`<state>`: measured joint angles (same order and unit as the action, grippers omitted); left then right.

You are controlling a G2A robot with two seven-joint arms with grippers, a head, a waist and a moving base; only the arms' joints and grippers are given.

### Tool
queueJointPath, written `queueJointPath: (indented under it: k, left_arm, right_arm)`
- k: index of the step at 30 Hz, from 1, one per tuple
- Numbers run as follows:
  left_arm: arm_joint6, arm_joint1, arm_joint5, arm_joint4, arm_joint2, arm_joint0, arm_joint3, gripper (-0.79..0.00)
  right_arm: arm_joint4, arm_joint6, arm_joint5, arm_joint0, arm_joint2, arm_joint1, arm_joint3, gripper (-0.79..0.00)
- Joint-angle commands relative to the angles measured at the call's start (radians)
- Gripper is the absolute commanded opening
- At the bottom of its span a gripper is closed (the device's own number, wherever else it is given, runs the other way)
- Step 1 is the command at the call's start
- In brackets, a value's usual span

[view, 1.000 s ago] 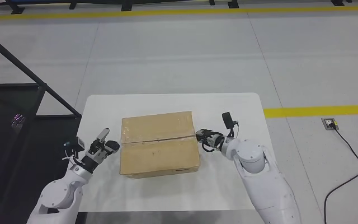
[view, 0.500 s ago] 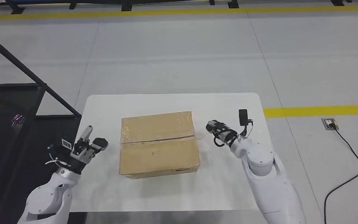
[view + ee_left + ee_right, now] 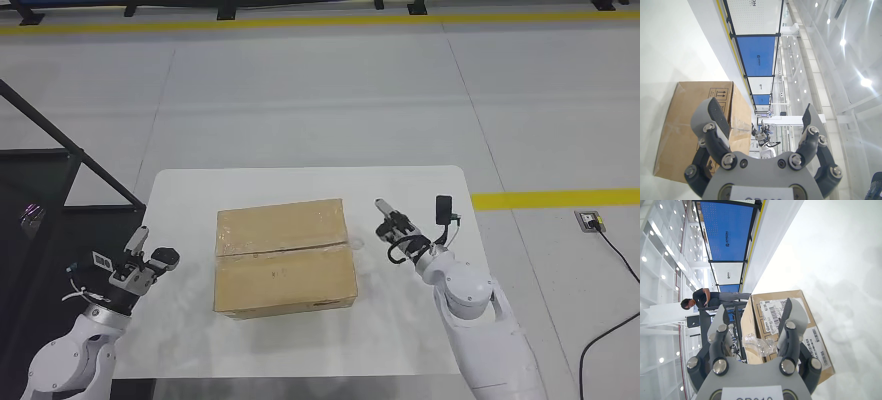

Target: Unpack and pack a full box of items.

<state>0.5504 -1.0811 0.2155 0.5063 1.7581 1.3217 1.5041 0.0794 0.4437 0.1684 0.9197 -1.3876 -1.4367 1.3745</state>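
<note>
Box (image 3: 287,257) sits mid-table (image 3: 300,185), flaps closed, top seam running 9-to-3 in the top view. Left gripper (image 3: 150,248) is off the box's 9 o'clock end, near it but clear, with a strip of bare table between. Left wrist view confirms: left gripper (image 3: 761,106) has its jaws spread wide with nothing between them, aimed at the box (image 3: 677,121) end face and the taped corner. Right gripper (image 3: 383,210) is off the box's 3 o'clock end, slightly toward 2, just beside it and not touching. In the right wrist view, right gripper (image 3: 755,305) also has jaws apart and empty, looking at the box (image 3: 811,323) end carrying the shipping labels (image 3: 772,311). Clear tape (image 3: 757,342) at that end of the seam is crumpled and looks partly lifted; can't tell from this angle whether it's still bonded across the flaps. The right gripper (image 3: 761,130) shows small past the far box edge in the left wrist view, fingers apart there too. Both arms come in from the 6 o'clock side of the table.
</note>
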Motion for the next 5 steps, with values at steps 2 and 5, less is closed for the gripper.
queueJointPath:
  k: [2, 5]
  left_arm:
    - [0.0, 0.0, 0.0, 0.0, 0.0, 0.0, 0.0, -0.001]
    - [0.0, 0.0, 0.0, 0.0, 0.0, 0.0, 0.0, 0.0]
  right_arm:
    - [0.0, 0.0, 0.0, 0.0, 0.0, 0.0, 0.0, -0.084]
    - [0.0, 0.0, 0.0, 0.0, 0.0, 0.0, 0.0, -0.021]
